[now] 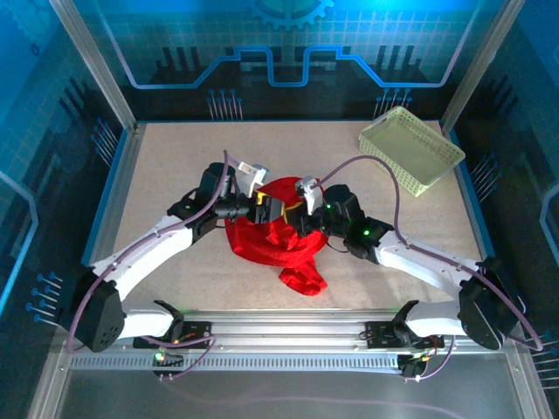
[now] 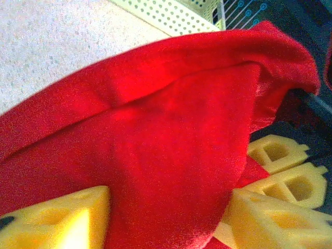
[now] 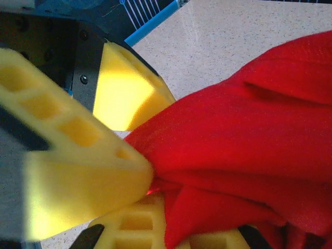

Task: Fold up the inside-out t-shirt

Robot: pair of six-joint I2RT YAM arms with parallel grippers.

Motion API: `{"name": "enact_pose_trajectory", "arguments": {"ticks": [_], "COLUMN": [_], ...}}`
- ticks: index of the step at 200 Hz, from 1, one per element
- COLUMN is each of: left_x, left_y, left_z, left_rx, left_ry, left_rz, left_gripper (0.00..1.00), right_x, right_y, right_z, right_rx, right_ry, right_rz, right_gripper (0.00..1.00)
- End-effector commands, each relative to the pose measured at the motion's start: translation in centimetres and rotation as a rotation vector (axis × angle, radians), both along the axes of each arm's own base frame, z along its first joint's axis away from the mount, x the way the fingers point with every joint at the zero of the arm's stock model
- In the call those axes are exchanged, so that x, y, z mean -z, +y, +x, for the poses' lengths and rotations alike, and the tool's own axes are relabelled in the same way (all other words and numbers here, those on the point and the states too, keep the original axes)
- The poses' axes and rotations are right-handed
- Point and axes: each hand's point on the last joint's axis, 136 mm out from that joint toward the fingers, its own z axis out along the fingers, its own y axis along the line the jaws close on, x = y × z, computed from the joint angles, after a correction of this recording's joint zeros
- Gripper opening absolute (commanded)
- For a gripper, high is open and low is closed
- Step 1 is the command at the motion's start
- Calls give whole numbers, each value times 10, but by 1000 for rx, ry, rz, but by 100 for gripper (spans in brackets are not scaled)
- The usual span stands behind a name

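No words, labels, brand names or numbers can be read anywhere in these views. The nearest thing to a sign is on the blue back panel behind the desk: a pale gear outline at the top edge, above circuit-style lines, with no lettering legible beside it.
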Motion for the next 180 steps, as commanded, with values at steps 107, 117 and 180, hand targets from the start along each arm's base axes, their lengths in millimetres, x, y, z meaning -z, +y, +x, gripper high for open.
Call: {"name": "enact_pose_trajectory", "arguments": {"ticks": [107,117,180], "left_x": [102,112,62], "left_y": [103,103,114], "left_z": [96,96,56], "left_rx": [-506,-514,-569], "left_ry": [454,484,270], "left_rz": [182,188,158], "left_gripper": [5,11,74], "right_x": [-76,-80,-74], "right_y": [-8,-12,-30], "right_z": [-52,-49,-22], "right_rx": [-177,-160,-55], "right_ry": [-187,-184,-100], "right_rz": [179,203,290], "right_gripper": [0,0,0]}}
